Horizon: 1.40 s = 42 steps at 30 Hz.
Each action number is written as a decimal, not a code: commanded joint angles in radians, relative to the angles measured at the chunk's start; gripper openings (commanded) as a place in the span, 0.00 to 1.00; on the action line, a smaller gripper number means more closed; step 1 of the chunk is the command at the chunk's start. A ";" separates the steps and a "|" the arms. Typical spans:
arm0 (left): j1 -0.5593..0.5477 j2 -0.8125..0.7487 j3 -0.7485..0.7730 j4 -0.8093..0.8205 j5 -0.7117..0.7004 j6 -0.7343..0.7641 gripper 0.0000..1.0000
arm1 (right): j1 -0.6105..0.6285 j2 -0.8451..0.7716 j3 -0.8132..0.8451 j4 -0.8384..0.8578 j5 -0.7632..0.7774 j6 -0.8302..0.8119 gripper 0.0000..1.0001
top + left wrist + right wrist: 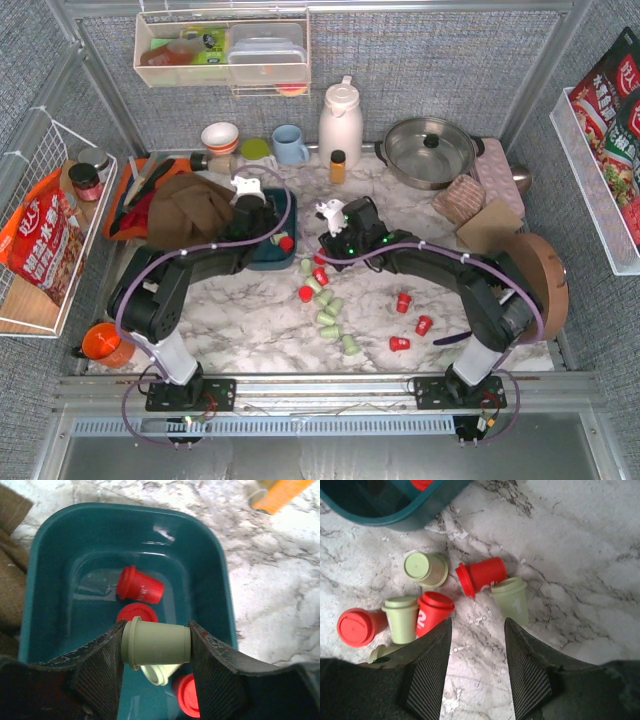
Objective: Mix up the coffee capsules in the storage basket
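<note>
Over the teal storage basket (125,511) my left gripper (156,628) is shut on a mint green capsule (157,642), held sideways by its two ends. Below it in the basket lie red capsules (140,585) and one green capsule (160,674). My right gripper (477,625) hangs open above the marble just right of the basket's corner (395,515), with nothing between its fingers. Just ahead of it lie a red capsule (432,611), a green capsule (511,599) and several more. Other loose capsules are strewn at the table's middle (325,305) and to the right (403,302).
A brown cloth (195,205) lies against the basket's left side, over an orange tray (130,190). An amber bottle (338,166), a white jug (340,120), a blue mug (290,145) and a steel pot (430,150) stand at the back. A wire rack (40,230) hangs at left.
</note>
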 commanded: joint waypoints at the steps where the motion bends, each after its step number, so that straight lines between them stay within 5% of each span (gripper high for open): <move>1: 0.032 0.013 0.019 -0.089 -0.004 -0.072 0.61 | -0.006 0.063 0.062 -0.035 -0.030 -0.054 0.51; 11: 0.042 -0.016 0.013 -0.124 0.012 -0.043 0.79 | -0.016 0.174 0.117 -0.069 -0.038 -0.069 0.51; 30: 0.003 -0.178 -0.188 0.219 0.261 0.164 0.80 | -0.020 0.284 0.234 -0.131 -0.023 -0.052 0.48; 36: -0.024 -0.203 -0.248 0.323 0.309 0.244 0.82 | -0.022 0.262 0.217 -0.114 -0.063 -0.023 0.22; 42: -0.081 -0.226 -0.345 0.504 0.382 0.406 0.99 | -0.040 0.063 0.042 0.007 -0.103 0.096 0.19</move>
